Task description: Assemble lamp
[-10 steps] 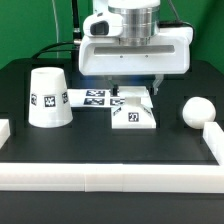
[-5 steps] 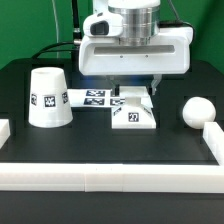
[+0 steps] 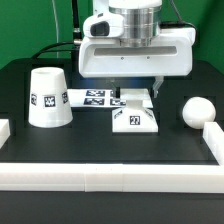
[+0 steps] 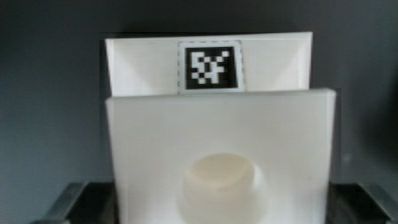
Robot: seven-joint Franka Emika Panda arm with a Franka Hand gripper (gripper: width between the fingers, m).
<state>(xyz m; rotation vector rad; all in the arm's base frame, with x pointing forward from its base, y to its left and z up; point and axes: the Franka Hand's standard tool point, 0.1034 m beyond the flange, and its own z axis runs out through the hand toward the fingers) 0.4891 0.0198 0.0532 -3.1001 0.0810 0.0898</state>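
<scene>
The flat square base block (image 3: pixel 133 116) lies at the table's middle with a tag on its front face. My gripper (image 3: pixel 133 92) is lowered over its raised top, one finger on each side. In the wrist view the base block (image 4: pixel 214 120) fills the frame, showing its tag and round socket (image 4: pixel 226 185). The dark fingertips (image 4: pixel 89 200) press against its two sides with no gap showing. The tapered shade (image 3: pixel 48 97) stands mouth down at the exterior view's left. The round bulb (image 3: pixel 196 111) lies at the exterior view's right.
The marker board (image 3: pixel 88 97) lies flat between the shade and the base block. A white wall (image 3: pixel 110 176) runs along the front edge, with raised corners at both ends. The bulb rests close to the right corner (image 3: pixel 212 138).
</scene>
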